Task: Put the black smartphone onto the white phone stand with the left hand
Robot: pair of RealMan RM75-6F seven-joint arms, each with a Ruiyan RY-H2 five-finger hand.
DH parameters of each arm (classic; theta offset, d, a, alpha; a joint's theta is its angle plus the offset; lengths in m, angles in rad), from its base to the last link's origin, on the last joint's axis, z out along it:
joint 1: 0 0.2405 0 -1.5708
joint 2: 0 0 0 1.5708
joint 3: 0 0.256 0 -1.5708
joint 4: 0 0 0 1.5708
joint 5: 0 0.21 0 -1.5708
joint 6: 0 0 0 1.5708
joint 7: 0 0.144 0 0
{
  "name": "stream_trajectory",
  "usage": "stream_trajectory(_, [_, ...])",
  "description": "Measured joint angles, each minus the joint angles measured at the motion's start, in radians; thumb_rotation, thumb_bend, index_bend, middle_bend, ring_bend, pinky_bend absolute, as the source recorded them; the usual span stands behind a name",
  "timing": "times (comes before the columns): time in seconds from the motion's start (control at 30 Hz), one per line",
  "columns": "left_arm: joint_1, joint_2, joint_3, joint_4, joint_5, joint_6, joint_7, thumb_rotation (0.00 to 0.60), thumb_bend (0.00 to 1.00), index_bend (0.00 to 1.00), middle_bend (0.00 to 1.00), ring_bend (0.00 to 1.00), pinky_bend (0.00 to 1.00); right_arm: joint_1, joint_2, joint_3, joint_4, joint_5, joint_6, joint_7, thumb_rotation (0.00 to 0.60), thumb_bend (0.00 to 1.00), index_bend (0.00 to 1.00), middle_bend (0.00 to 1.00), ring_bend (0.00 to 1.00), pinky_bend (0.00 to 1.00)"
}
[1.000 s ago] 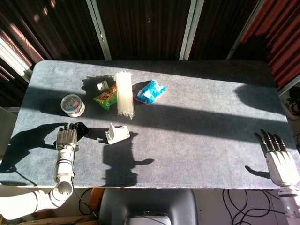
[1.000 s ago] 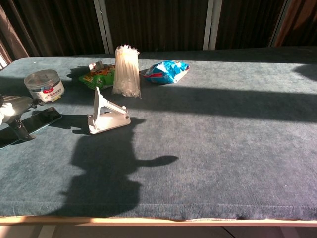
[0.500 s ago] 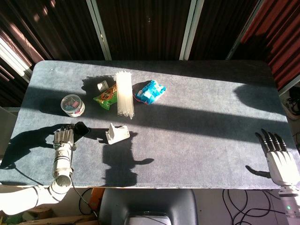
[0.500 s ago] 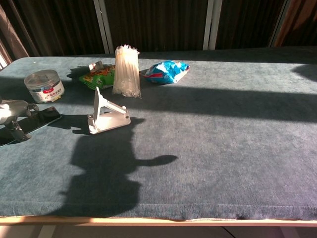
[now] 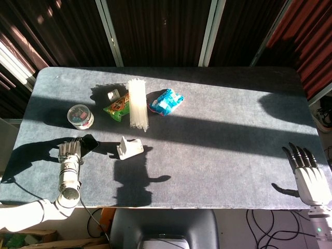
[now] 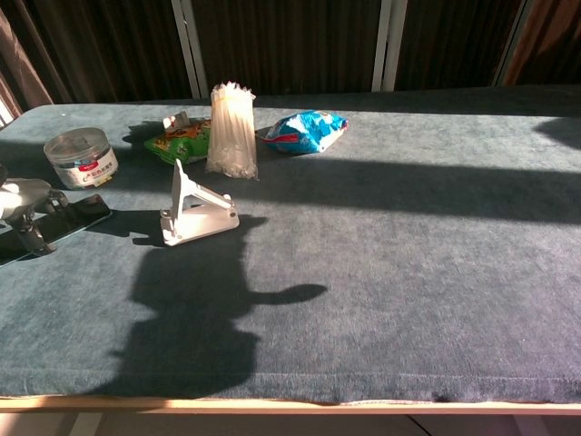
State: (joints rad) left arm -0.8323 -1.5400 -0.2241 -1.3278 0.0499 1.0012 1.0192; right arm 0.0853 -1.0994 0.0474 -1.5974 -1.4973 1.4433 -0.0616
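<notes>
Head view gives us the left hand (image 5: pixel 70 151) lying over the near end of the black smartphone (image 5: pixel 90 143), which rests flat on the desk (image 5: pixel 218 150) just left of the white phone stand (image 5: pixel 128 148); whether the fingers grip the phone we cannot tell. Our right hand (image 5: pixel 307 174) sits at the desk's far right edge, fingers apart and holding nothing. Behind the stand we see a round clear tub (image 5: pixel 81 116), a green snack packet (image 5: pixel 118 106), a bundle of white straws (image 5: pixel 137 104) and a blue packet (image 5: pixel 166 101).
</notes>
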Motion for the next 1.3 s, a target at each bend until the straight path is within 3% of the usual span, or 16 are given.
stream_trajectory(0.47, [-0.046, -0.017, 0.017, 0.020, -0.065, 0.066, 0.100, 0.600, 0.30, 0.33, 0.59, 0.30, 0.24, 0.001, -0.002, 0.000, -0.001, 0.000, -0.002, -0.006, 0.600, 0.18, 0.00, 0.00, 0.00, 0.00])
stream_trajectory(0.63, [-0.070, -0.037, 0.019, 0.054, -0.116, 0.082, 0.179, 0.600, 0.31, 0.48, 0.77, 0.43, 0.21, 0.001, -0.002, -0.001, -0.001, 0.000, -0.002, -0.005, 0.600, 0.18, 0.00, 0.00, 0.00, 0.00])
stream_trajectory(0.8, [-0.072, -0.052, 0.019, 0.096, -0.120, 0.044, 0.194, 0.600, 0.33, 0.61, 0.89, 0.52, 0.20, 0.000, 0.000, 0.000, -0.001, 0.000, 0.001, 0.002, 0.600, 0.18, 0.00, 0.00, 0.00, 0.00])
stream_trajectory(0.93, [-0.061, -0.061, 0.021, 0.119, -0.078, 0.012, 0.166, 0.600, 0.41, 0.73, 0.99, 0.63, 0.22, 0.000, 0.000, 0.000, -0.001, -0.001, 0.001, 0.002, 0.600, 0.18, 0.00, 0.00, 0.00, 0.00])
stream_trajectory(1.3, [0.002, -0.055, 0.022, 0.126, 0.170, -0.037, -0.067, 0.600, 0.45, 0.83, 1.00, 0.70, 0.27, 0.000, 0.000, -0.002, -0.002, -0.002, 0.000, 0.002, 0.600, 0.18, 0.00, 0.00, 0.00, 0.00])
